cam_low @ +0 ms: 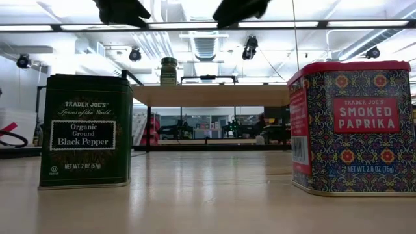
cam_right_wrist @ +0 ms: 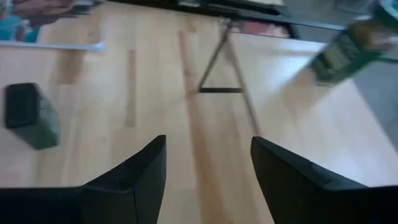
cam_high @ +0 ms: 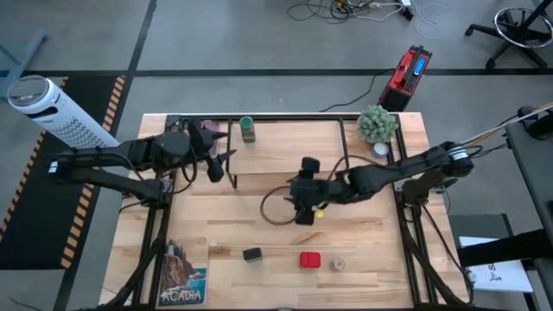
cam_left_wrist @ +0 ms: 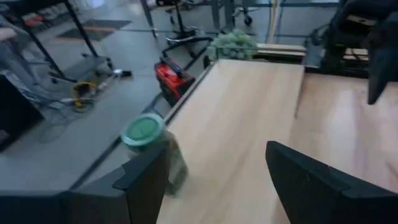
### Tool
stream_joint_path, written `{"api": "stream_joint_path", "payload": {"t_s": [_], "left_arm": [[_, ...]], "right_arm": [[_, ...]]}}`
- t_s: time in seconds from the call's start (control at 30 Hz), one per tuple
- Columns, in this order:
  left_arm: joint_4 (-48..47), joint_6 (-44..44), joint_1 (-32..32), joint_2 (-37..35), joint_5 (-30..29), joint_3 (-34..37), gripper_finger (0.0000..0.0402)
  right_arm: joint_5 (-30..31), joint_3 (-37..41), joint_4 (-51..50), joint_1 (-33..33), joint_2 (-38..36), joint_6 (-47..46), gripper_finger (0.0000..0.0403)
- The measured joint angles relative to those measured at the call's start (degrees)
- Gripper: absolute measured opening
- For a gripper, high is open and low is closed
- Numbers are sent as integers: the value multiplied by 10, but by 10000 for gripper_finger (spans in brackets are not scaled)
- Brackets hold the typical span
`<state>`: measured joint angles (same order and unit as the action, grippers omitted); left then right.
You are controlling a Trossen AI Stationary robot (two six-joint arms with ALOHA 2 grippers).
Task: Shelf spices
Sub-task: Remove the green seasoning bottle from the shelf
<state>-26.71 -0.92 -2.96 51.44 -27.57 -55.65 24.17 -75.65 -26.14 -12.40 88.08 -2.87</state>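
Observation:
The shelf (cam_high: 285, 145) stands at the table's far side, a light board on thin black legs. On its far left part stands the green-capped jar (cam_high: 248, 130) on its base, also in the left wrist view (cam_left_wrist: 149, 146). My left gripper (cam_high: 219, 164) hovers open over the shelf's left end, and the jar stands just beyond one finger, outside the gap. My right gripper (cam_high: 298, 197) hovers open above the table's middle with nothing between its fingers (cam_right_wrist: 208, 168). The dark tin (cam_high: 251, 254), the red tin (cam_high: 310, 259) and the small tan jar (cam_high: 338, 263) stand near the front edge.
A potted plant (cam_high: 378, 123) stands on the table just beyond the shelf's right end. A picture book (cam_high: 183, 272) lies at the near left corner. A dark cable loop (cam_high: 275, 209) hangs below the right arm. Bare table lies between the shelf and the front row of tins.

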Motion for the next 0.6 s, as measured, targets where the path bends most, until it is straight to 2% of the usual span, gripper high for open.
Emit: {"api": "stream_joint_path", "payload": {"t_s": [0.13, 0.3, 0.47, 0.6], "left_arm": [[-2, 34, -35, 0, 3, 0, 275], [-2, 38, -111, 20, 83, -3, 288], [4, 52, -179, 53, 151, -4, 285], [-1, 69, -209, 76, 190, -9, 281]], "right_arm": [[-6, 53, 38, 23, -31, 19, 215], [-16, 78, 104, 63, -52, 60, 222], [-116, 85, 153, 134, -53, 83, 216], [-150, 85, 160, 186, -50, 99, 206]]}}
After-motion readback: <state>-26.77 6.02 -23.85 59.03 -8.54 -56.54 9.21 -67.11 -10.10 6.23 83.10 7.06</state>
